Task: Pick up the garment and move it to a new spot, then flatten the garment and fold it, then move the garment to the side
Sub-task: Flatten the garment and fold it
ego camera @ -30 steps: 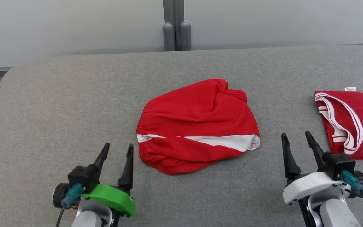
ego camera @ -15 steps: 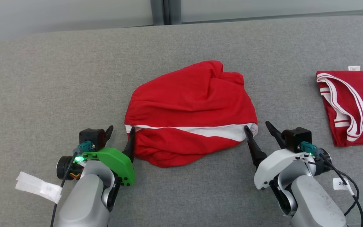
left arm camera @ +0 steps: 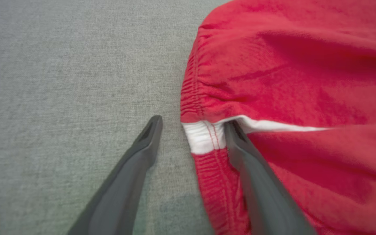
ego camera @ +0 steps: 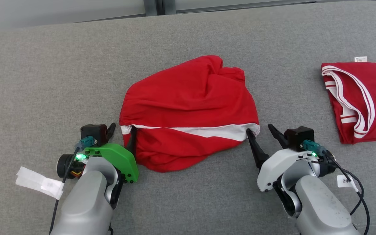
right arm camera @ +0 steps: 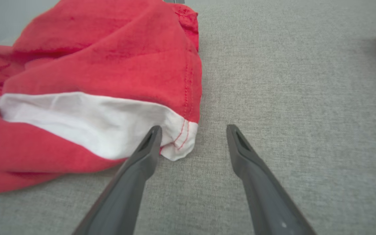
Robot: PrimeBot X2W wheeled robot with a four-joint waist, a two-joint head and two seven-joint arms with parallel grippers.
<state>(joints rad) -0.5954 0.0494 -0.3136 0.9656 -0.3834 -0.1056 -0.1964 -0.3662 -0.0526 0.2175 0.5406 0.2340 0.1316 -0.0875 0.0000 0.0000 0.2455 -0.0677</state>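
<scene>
Garment (ego camera: 188, 107) lies crumpled at mid tabletop (ego camera: 44, 81), not yet lifted, left pincer (ego camera: 122, 128) and right pincer (ego camera: 259, 128) both open at its stripe ends, so pickup, flattening, folding and setting aside all remain.

Soft, even light comes from overhead, and the grey bench (ego camera: 44, 81) is bright with no glare. The red shorts (ego camera: 188, 98) cast a thin, faint shadow along their near edge. The left tool (ego camera: 122, 128) and right tool (ego camera: 259, 128) throw only weak shadows. The head view is sharp. Both wrist views are softer, with finger bases blurred and the edges stretched by the wide-angle lens.
</scene>
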